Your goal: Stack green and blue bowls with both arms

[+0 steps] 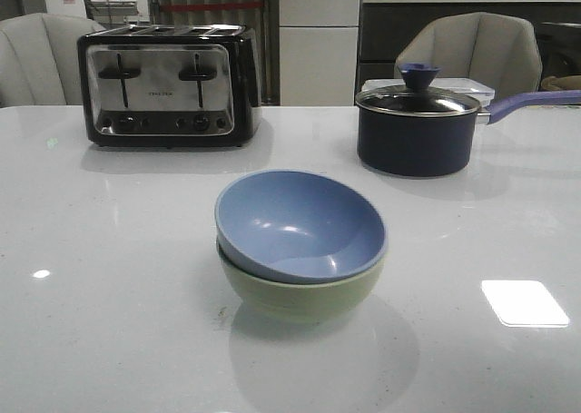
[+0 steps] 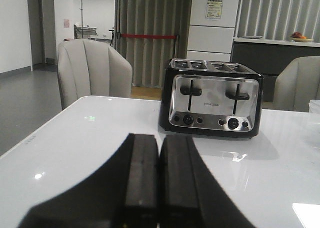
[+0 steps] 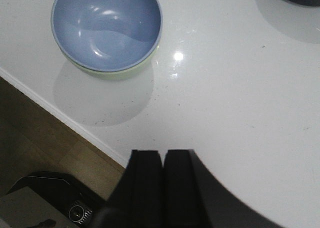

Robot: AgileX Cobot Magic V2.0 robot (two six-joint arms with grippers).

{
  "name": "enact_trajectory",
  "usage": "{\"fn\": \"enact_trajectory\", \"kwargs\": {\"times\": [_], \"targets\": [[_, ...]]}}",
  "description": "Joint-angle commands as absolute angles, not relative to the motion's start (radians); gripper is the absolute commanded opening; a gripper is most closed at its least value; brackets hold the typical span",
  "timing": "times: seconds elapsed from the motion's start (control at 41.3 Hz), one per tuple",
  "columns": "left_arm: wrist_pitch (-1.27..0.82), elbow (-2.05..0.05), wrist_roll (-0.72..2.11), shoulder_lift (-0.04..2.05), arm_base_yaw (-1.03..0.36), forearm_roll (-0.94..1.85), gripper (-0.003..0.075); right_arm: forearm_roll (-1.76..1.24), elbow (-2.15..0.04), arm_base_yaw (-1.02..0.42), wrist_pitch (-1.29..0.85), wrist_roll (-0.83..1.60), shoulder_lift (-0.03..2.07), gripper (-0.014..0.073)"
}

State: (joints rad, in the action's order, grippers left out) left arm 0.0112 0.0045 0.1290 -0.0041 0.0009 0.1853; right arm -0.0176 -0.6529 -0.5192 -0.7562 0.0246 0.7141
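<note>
White and glossy, the table [image 1: 109, 277] carries a toaster, a saucepan and two bowls. Largest on it is the toaster [image 1: 168, 86], chrome-faced in a black shell with two levers, which in the left wrist view stands straight ahead of the left gripper [image 2: 159, 188], well apart from the fingertips, with a pale chair [image 2: 90, 72] behind the table edge. Next in size is the saucepan [image 1: 418, 127], dark with a glass lid, a blue knob and a purple handle; in the right wrist view only its rim shows, well beyond the right gripper [image 3: 162, 188] and off to one side. The blue bowl [image 1: 300, 224] sits nested inside the green bowl [image 1: 300, 295], tilted a little so that its rim rides higher on the toaster's side, and the pair stands at the table's middle near the front edge. From the right gripper the stack lies ahead and off to one side, well apart, just inside the table edge. Both grippers have their black fingers pressed together with nothing between them, and neither touches a bowl.
</note>
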Motion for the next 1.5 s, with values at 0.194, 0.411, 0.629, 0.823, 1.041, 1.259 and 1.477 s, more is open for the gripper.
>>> {"fn": "enact_trajectory", "kwargs": {"times": [0.194,0.411,0.629,0.823,1.041,1.259,1.477], "targets": [[0.103,0.007,0.125,-0.027,-0.051,0.193,0.0096,-0.008,-0.683,-0.515,-0.700,0.025,0.709,0.0052],[0.103,0.007,0.125,-0.024,-0.051,0.193,0.0096,-0.008,-0.683,-0.515,-0.700,0.025,0.709,0.0052],[0.103,0.007,0.125,-0.024,-0.051,0.193,0.0096,-0.008,-0.683,-0.515,-0.700,0.025,0.709,0.0052],[0.103,0.007,0.125,-0.024,-0.051,0.193,0.0096,-0.008,-0.683,-0.515,-0.700,0.025,0.709,0.0052],[0.103,0.007,0.125,-0.024,-0.051,0.193,0.0096,-0.013,-0.646,-0.459,-0.677,0.025,0.651,0.0052],[0.103,0.007,0.125,-0.024,-0.051,0.193,0.0096,-0.008,-0.430,-0.196,-0.371,0.025,0.420,0.0052],[0.103,0.007,0.125,-0.024,-0.051,0.193,0.0096,-0.008,-0.136,-0.019,-0.042,0.025,0.144,0.0052]]}}
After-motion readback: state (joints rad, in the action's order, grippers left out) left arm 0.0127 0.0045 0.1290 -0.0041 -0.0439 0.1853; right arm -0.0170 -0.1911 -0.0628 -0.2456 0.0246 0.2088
